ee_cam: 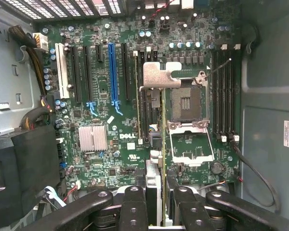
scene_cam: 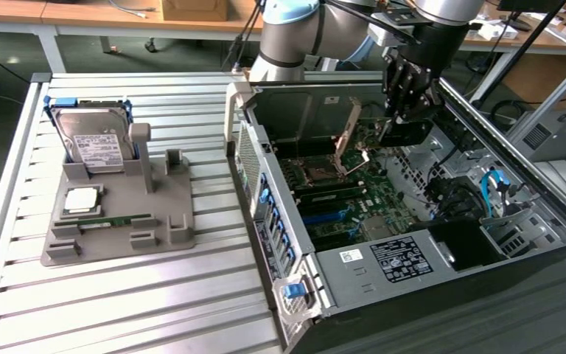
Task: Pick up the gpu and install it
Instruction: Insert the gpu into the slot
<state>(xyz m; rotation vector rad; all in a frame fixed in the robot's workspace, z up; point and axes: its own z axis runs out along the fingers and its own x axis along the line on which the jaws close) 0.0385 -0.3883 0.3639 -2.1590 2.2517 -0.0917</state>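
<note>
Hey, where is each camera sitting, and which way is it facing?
Exterior view: off the arm, high up, looking down on the slatted table and the open computer case; the arm and pincer show, over the case's inside.
Wrist view: on the wrist, facing the motherboard inside the case; the pincer shows, shut on the gpu, seen edge-on.
Shared: pincer, gpu and motherboard.

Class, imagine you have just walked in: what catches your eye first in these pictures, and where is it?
The open computer case stands on the exterior view's right, its green motherboard bare. Above it the gripper holds the gpu edge-on between its fingers. On the exterior view's left, a grey tray carries a hard drive.
</note>
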